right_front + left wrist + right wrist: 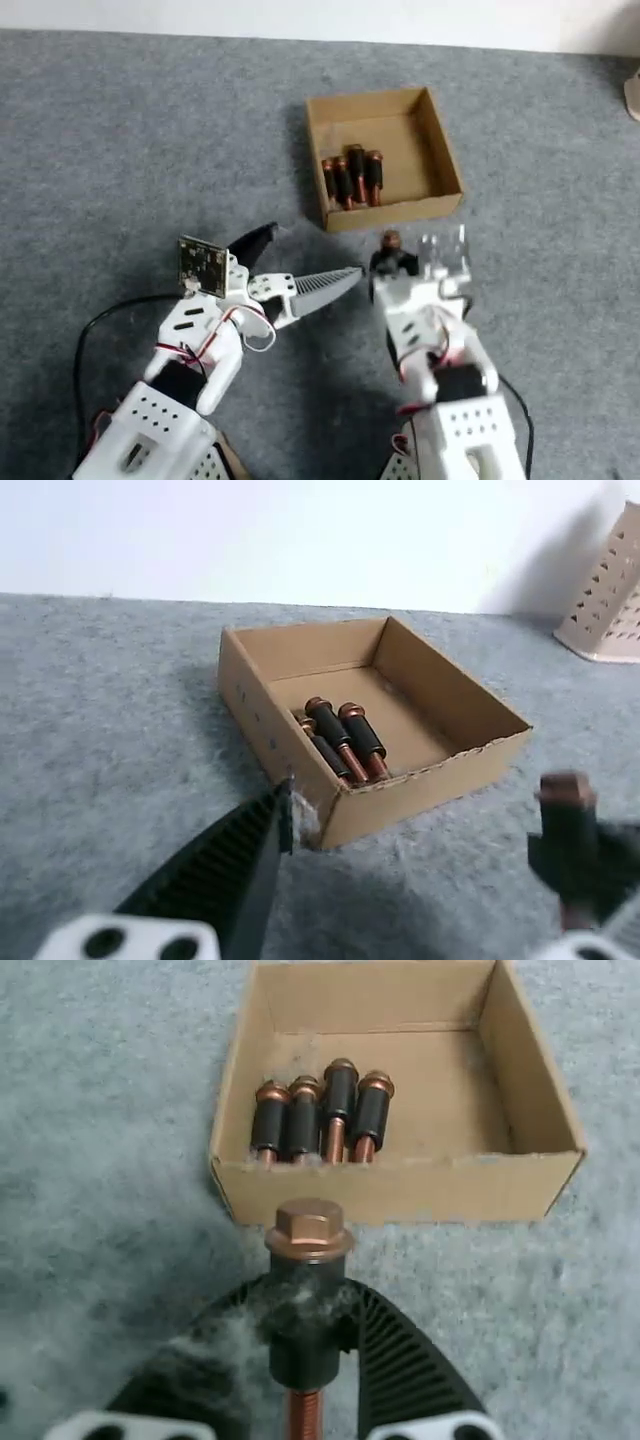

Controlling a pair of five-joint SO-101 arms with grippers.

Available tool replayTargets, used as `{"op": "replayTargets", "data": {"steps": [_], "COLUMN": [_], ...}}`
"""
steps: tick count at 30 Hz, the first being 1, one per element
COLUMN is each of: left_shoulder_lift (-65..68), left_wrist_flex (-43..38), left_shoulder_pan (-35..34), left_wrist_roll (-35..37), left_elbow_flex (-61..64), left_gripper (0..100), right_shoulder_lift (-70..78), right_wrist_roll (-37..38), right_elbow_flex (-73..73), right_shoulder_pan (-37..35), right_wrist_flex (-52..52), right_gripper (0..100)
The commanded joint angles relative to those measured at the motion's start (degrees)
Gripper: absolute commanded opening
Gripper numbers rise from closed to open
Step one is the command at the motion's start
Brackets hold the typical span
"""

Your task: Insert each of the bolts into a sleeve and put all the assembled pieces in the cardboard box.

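- The cardboard box [395,213] has plain brown walls. The marks on the small circuit board [203,264] on the left arm are too small to read.
- The right gripper [305,1305] has its black ribbed jaws pinching an assembled piece [303,1350] by its black sleeve, one jaw on each side.
- That piece is held roughly upright. The copper hex head [308,1228] points up, and the threaded shank [301,1415] sticks out of the sleeve at the lower end.
- It is outside the box, just on the near side of the near wall and about midway along it. The head is clear of the wall.
- Four more assembled pieces [352,177] lie in the box, side by side in its left part, close to the near wall. Their long axes run near to far, with heads at the far end and bare copper shanks toward the near wall.
- The left gripper [316,250] sits left of the held piece, its jaws spread wide with nothing between them. The tips point right and far, toward the box's near left corner.
- The box stands on grey felt [120,150].
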Motion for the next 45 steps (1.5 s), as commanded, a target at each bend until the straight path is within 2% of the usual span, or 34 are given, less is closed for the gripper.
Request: {"op": "replayTargets", "data": {"steps": [1, 6, 15, 25, 27, 30, 31, 34, 38, 41, 45], "left_shoulder_lift": [-0.04, -0.04, -0.04, -0.04, -0.04, -0.04, -0.04, -0.13, -0.57, -0.66, -0.66], "left_wrist_flex": [-0.09, -0.26, -0.26, -0.26, -0.26, -0.26, -0.26, -0.26, -0.26, -0.09, 0.0], "left_shoulder_pan": [-0.66, -0.75, -0.66, -0.4, -0.31, -0.31, -0.31, -0.31, -0.4, -0.4, -0.31], "left_wrist_roll": [-1.49, -1.58, -1.58, -1.58, -1.58, -1.58, -1.58, -1.58, -1.58, -2.29, -6.68], "left_elbow_flex": [-0.92, -0.04, 0.22, 0.4, 0.4, 0.4, 0.4, 0.4, 0.48, 0.48, 0.48], "left_gripper": [50, 50, 50, 50, 50, 50, 50, 50, 50, 50, 50], "right_shoulder_lift": [15.25, 34.68, 65.71, 91.56, 94.11, 94.11, 93.41, 89.89, 81.54, 73.98, 61.23], "right_wrist_roll": [-0.53, -0.53, -0.53, -0.53, -0.53, -0.62, -0.62, -0.62, -1.05, -3.43, -4.22], "right_elbow_flex": [-16.04, -35.21, -65.01, -83.47, -84.26, -84.53, -84.62, -84.79, -83.74, -76.79, -65.71], "right_shoulder_pan": [0.84, 0.92, 6.2, 8.13, 7.52, 7.16, 7.08, 6.11, 5.32, 5.23, 5.23], "right_wrist_flex": [-1.98, -1.98, -1.98, -1.71, -1.63, 1.63, 4.79, 15.69, 19.82, 22.46, 22.55], "right_gripper": [0.5, 0.5, 0.5, 1.3, 6.8, 21.2, 23.1, 17.2, 0.3, 1.4, 0.6]}}
